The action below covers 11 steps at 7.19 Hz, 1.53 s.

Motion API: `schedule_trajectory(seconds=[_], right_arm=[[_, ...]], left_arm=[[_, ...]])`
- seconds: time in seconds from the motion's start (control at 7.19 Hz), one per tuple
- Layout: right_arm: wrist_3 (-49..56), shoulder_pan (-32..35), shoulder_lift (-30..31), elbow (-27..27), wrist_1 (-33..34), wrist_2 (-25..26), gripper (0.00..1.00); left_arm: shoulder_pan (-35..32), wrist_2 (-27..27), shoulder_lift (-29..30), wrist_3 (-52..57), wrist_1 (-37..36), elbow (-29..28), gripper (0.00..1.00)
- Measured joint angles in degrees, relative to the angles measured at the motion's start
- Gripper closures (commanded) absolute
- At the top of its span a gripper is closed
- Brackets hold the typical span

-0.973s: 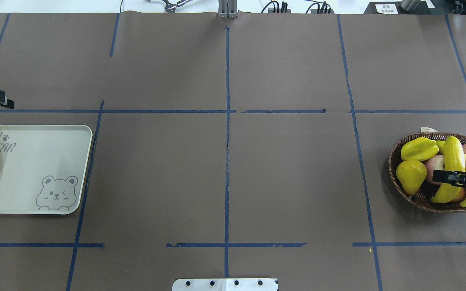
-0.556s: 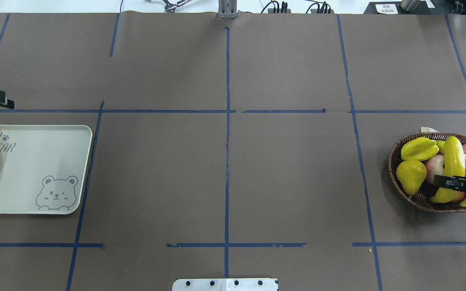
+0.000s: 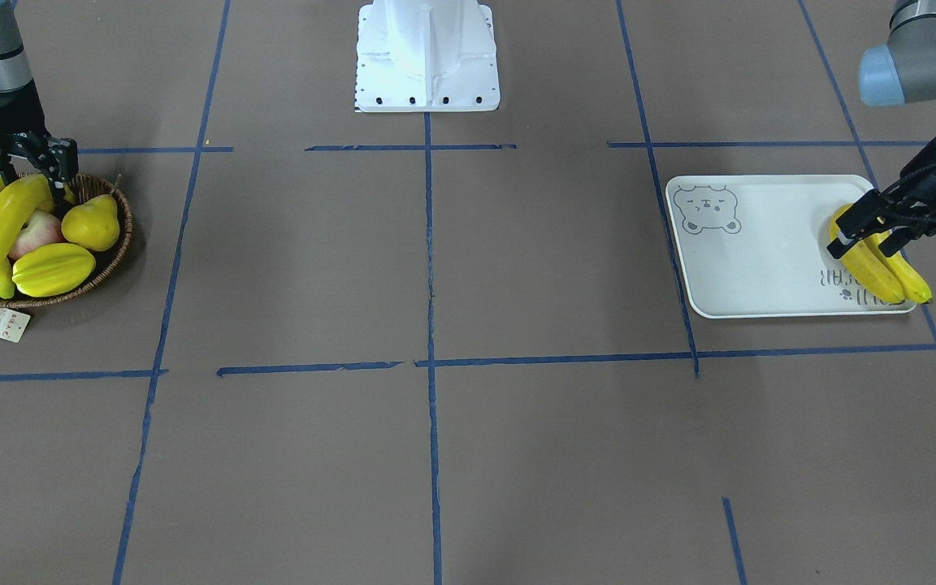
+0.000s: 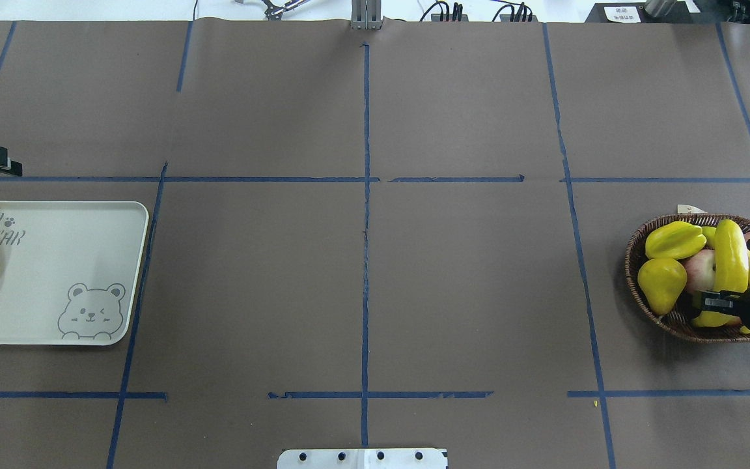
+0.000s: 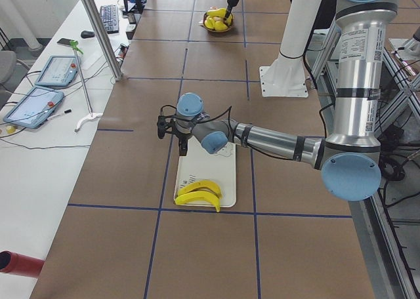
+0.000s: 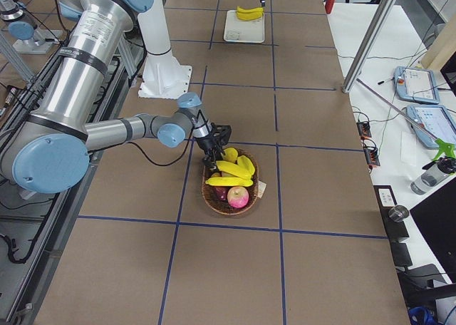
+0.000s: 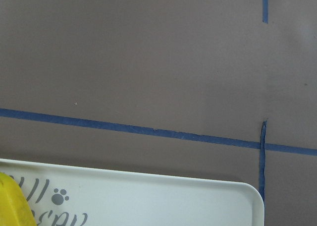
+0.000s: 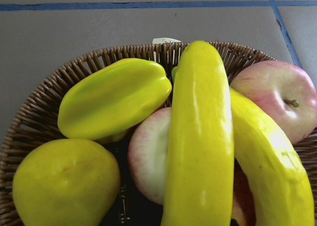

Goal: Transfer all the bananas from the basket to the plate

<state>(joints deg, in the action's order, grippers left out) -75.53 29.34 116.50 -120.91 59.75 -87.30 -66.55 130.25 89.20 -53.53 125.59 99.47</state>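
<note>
The wicker basket point(image 4: 632, 251) stands at the table's right end. Two bananas lie in it on top of other fruit, one long point(image 4: 731, 257) and one beside it point(image 8: 267, 161). My right gripper point(image 3: 33, 162) is open and low over the near end of the long banana point(image 3: 1, 219), with its fingers on either side. The bear plate point(image 4: 56, 260) at the left end holds two bananas side by side point(image 3: 874, 264). My left gripper point(image 3: 862, 241) is open and empty, hovering above the plate's far edge.
The basket also holds a starfruit point(image 8: 114, 97), a pear point(image 8: 64, 186) and apples point(image 8: 277, 97). A paper tag point(image 3: 2, 323) hangs at its rim. The white robot base point(image 3: 427, 57) stands at the table's middle edge.
My right gripper has moved lower and toward the near end of the long banana in the basket. The left arm and the plate have not moved.
</note>
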Motion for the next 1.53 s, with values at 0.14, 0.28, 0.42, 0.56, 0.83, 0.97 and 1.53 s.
schedule_trajectory(seconds=[0.14,0.28,0.42,0.56,0.83,0.97,1.53], right_arm=[[0.02,-0.47,-0.02,0.45,0.01,0.01,0.33],[0.03,-0.9,-0.04,1.0,0.01,0.21,0.38],[0.03,-1.26,-0.17,1.69,0.01,0.59,0.57],[0.03,-1.45,-0.41,2.23,0.01,0.85,0.76],[0.03,-1.52,-0.61,2.54,0.02,1.37,0.86],[0.21,-1.41,-0.59,2.43,0.02,1.88,0.86],[5.54,0.71,3.0,-3.13,0.15,3.33,0.91]], left_arm=[[0.01,0.0,-0.04,0.0,0.0,0.02,0.0],[0.01,0.0,-0.06,0.0,0.0,0.01,0.0],[0.01,-0.02,-0.08,0.0,0.0,-0.03,0.0],[0.01,-0.05,-0.08,0.0,0.0,-0.08,0.0],[0.01,-0.07,-0.08,0.04,0.0,-0.13,0.0],[0.05,-0.05,-0.08,0.02,0.01,-0.15,0.0],[0.1,-0.03,-0.08,0.0,0.09,-0.14,0.0]])
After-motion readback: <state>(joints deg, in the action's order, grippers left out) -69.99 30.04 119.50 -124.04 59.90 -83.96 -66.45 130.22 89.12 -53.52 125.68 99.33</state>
